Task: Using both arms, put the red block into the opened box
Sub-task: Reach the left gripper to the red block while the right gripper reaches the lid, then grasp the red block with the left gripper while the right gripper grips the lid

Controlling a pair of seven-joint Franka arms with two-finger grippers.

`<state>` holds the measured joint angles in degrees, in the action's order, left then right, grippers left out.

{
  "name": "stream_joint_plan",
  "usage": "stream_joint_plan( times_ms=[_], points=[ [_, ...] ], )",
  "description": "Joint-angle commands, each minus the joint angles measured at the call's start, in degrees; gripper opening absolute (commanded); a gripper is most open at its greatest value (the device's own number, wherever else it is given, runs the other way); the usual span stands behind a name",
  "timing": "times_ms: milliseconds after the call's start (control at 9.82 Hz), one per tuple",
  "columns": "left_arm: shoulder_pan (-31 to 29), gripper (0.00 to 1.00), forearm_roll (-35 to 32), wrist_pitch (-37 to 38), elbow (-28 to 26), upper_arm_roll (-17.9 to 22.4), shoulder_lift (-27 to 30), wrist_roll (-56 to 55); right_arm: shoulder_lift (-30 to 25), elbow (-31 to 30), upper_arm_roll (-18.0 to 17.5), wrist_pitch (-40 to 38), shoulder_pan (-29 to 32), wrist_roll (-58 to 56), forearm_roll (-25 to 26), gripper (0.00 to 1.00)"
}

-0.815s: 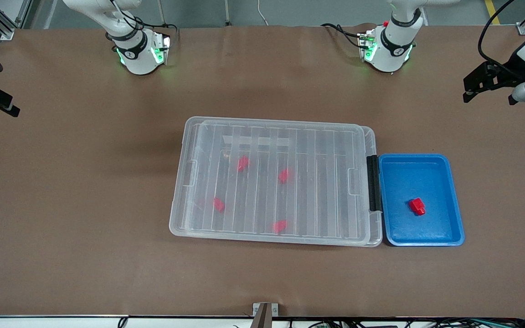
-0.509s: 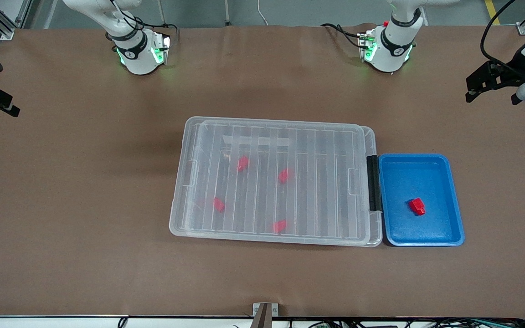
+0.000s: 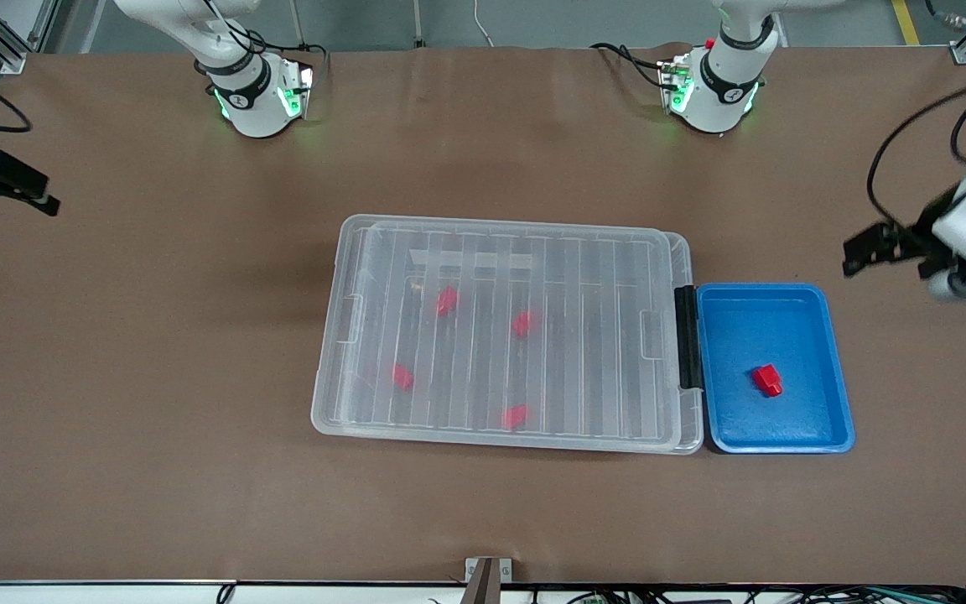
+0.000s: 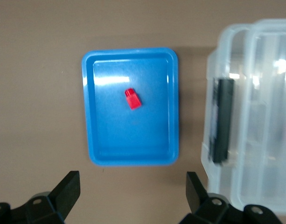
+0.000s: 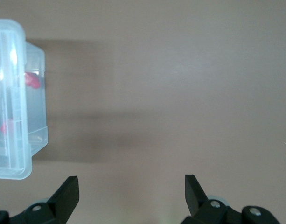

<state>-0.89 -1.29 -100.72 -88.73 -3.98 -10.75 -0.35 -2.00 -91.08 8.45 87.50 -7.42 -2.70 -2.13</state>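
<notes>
The red block (image 3: 767, 380) lies alone in a blue tray (image 3: 785, 327); the left wrist view also shows the red block (image 4: 132, 98) in the tray (image 4: 105, 140). The clear box (image 3: 592, 335) stands beside the tray with its ribbed lid lying on it and its black clip (image 3: 686, 335) facing the tray. My left gripper (image 3: 856, 256) hangs open and empty over bare table just off the tray, toward the left arm's end. My right gripper (image 3: 38, 195) hangs open and empty over bare table at the right arm's end, well away from the box (image 5: 12, 102).
Several more red blocks (image 3: 447, 300) show through the lid inside the box. Brown table surface surrounds the box and the tray. The arm bases (image 3: 257, 92) stand along the table's edge farthest from the front camera.
My left gripper has swung in from the table's end to hang close to the blue tray. My right gripper has shifted slightly toward the box. Box, tray and blocks have not moved.
</notes>
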Motion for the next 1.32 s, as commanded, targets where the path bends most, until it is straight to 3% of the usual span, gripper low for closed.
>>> stream_joint_plan(
  times_ms=[0,102,407,611,815,1019,1120,1222],
  points=[
    [0.09,1.0,-0.82,-11.1,-4.67,0.03,-7.5,-0.61,4.97,-0.06,0.07,3.79,-6.8,4.61,-1.03,1.0],
    [-0.08,1.0,-0.91,-16.73,-6.01,0.03,-12.05,-0.62,8.56,-0.15,0.07,7.47,-10.91,7.77,-1.21,1.0],
    [-1.57,1.0,-0.91,-23.79,-6.28,0.03,-21.65,-3.33,19.12,-1.46,0.07,20.03,-17.62,11.57,-1.47,1.0],
    [-2.19,1.0,-0.83,-27.32,-6.28,0.12,-25.79,-3.69,21.86,-4.0,0.07,27.17,-18.69,11.58,-1.47,1.0],
    [-2.19,0.98,-0.91,-28.64,-6.28,0.12,-28.52,-7.54,23.26,-4.37,-0.02,28.68,-19.65,11.58,-1.56,1.0],
    [-1.93,0.9,-0.91,-29.35,-6.46,0.12,-30.2,-9.31,24.06,-6.03,-0.1,31.39,-20.09,11.67,-1.65,1.0],
    [-2.28,0.81,-0.91,-29.35,-7.07,0.12,-30.2,-9.32,24.32,-6.65,-0.54,32.2,-20.18,11.67,-1.65,1.0],
    [-2.37,0.63,-1.0,-29.35,-7.07,0.03,-30.55,-9.32,24.76,-6.65,-0.72,32.38,-20.18,11.67,-2.0,1.0]
  ],
)
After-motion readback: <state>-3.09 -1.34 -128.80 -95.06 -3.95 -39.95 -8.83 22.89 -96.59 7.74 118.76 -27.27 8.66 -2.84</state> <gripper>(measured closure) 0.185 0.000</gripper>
